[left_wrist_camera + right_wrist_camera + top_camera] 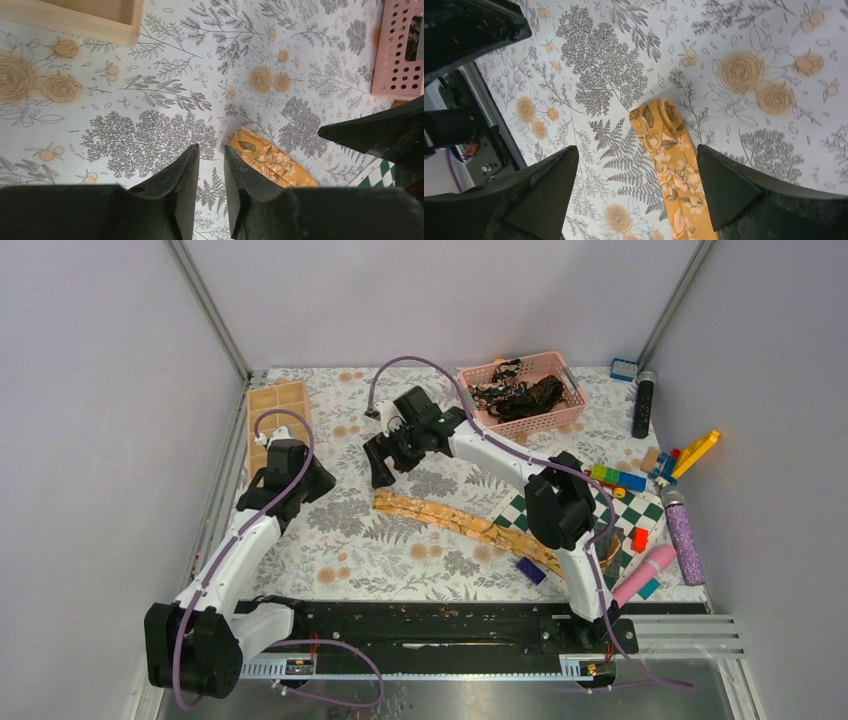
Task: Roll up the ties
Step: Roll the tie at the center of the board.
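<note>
The right end effector hung over the middle of the surface with its jaws spread wide and nothing gripped. The narrow end of the golden tie lay flat below, between the two fingers and touching neither. The very tip of that end looked slightly turned over on itself. From there the tie ran in a gentle curve toward the near right corner. It passed onto the green-and-white checkered board, where the right arm hid its far end.

The left end effector hovered nearer the left edge, beside a wooden tray. Its fingers were almost together, with only a narrow slit of bare surface showing between them, and they held nothing. The tie's end lay just to the right of those fingers.

The dark ties sat heaped in a pink basket at the far edge.
</note>
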